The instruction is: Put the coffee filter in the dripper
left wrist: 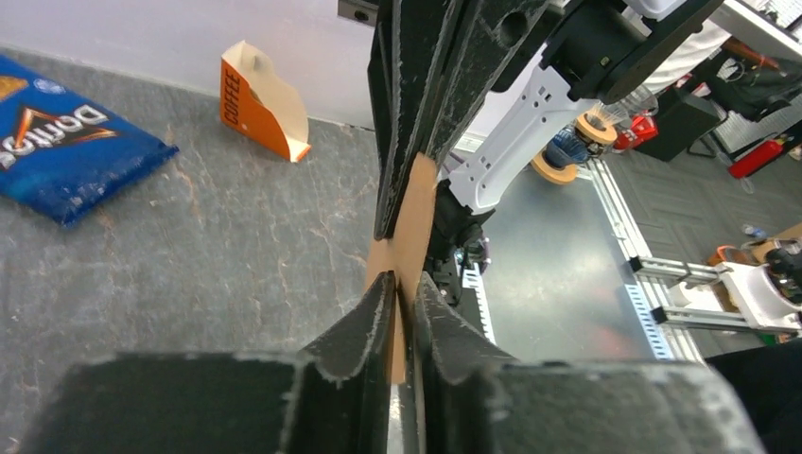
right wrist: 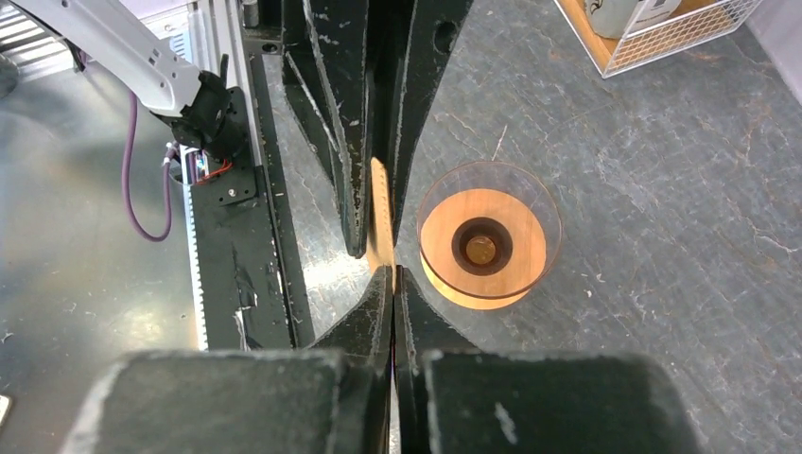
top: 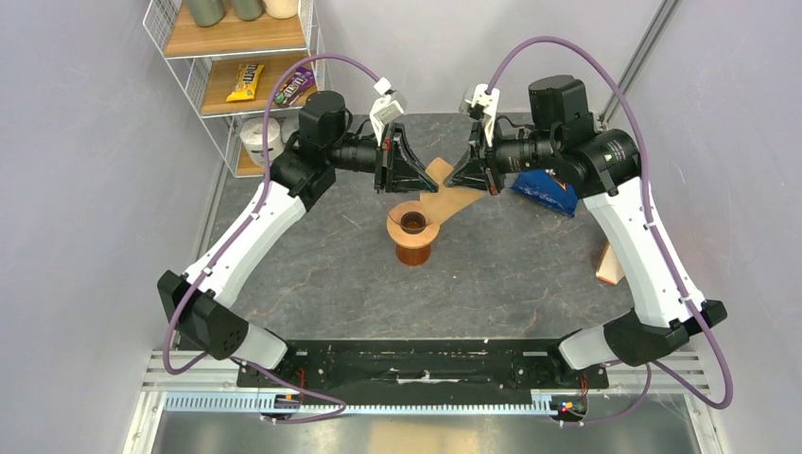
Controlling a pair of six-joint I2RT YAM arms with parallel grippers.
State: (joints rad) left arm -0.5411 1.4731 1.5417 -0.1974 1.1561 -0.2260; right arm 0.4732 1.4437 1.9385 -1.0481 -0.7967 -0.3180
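coffee filter [top: 458, 199] just behind dripper [top: 413, 236] | crisp bag [top: 549, 192] right of filter | shelf [top: 248, 40] far-left corner

Pale walls [top: 76, 142] enclose grey marbled table [top: 322, 274], wire shelf [top: 236, 43]

right gripper [right wrist: 392, 280]: jaws pressed together, tips pinching the near end of the coffee filter [right wrist: 381, 203]
coffee filter: edge-on, a thin tan strip running straight ahead of the jaws
left gripper [right wrist: 376, 241]: facing in from ahead, its jaws flanking the strip's far end
dripper [right wrist: 482, 248]: just right of the jaw tips, upright on the table [right wrist: 662, 236], clear rim, dark centre hole
base rail [right wrist: 236, 246]: left of the jaws
wire shelf [right wrist: 662, 33]: ahead, far right
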